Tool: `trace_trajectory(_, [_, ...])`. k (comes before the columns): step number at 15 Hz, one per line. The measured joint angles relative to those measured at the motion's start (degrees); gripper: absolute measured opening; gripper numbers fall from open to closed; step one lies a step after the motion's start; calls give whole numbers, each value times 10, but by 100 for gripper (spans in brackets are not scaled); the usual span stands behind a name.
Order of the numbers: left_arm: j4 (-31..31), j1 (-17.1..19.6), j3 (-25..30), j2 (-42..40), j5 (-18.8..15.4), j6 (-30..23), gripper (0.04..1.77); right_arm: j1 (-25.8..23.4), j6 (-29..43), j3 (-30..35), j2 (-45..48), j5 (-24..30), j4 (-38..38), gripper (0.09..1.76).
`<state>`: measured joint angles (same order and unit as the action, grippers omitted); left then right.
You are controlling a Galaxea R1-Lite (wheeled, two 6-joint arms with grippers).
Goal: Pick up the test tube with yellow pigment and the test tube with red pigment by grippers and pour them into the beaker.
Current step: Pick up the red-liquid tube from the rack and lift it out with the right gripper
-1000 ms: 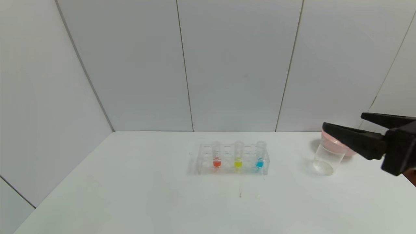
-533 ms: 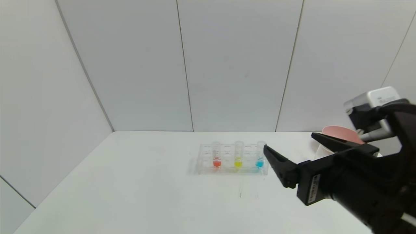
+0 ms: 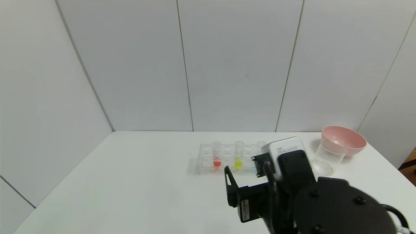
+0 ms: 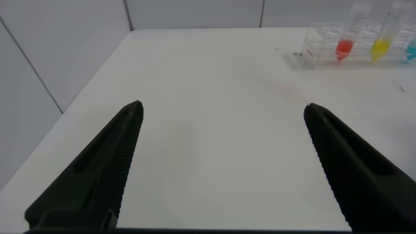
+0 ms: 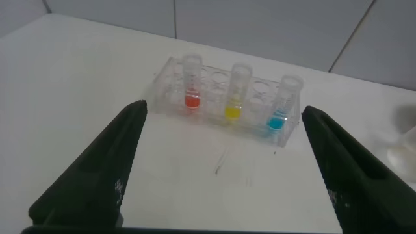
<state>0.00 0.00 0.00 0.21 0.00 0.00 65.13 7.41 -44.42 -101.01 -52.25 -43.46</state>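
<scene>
Right gripper [image 3: 229, 177] sits well above the white table [image 3: 130, 182], just in front of the clear rack [image 3: 208, 161], its black wrist and white camera block covering the rack's right end in the head view. Its two pointed fingers [image 5: 97, 175] are spread wide with nothing between them, and through the gap the right wrist view shows the whole rack. Against the earlier head frames, this arm has swung in from the right edge near the beaker [image 3: 328, 157] toward the rack, turning so that its back now faces the camera; the tubes, beaker and bowl have not shifted. Left gripper [image 4: 224, 162] is out of the head view; its own wrist view shows it above the bare left part of the table, fingers wide apart and empty, the rack well off. The test tube with red pigment [image 3: 216, 155] and the test tube with yellow pigment [image 3: 238, 155] stand upright in the rack, one hole between them, each clear and cone-bottomed with a short band of liquid at the base. A like tube with blue liquid [image 5: 281, 107] stands at the rack's right end. The beaker, clear tapered plastic, stands on the table to the right, in front of the smooth pink bowl [image 3: 349, 139].
</scene>
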Motion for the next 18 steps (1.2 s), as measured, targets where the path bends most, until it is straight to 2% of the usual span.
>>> trace_trajectory(4, [0,0,0,0,0,0,176,15,-28,-28,-68,-5,-33,171])
trace_trajectory(9, [0,0,0,0,0,0,176,18,-21,-97,-159,-3,-60,171])
trace_trajectory(18, [0,0,0,0,0,0,176,-42,9,-227,-297,-80,-58,171])
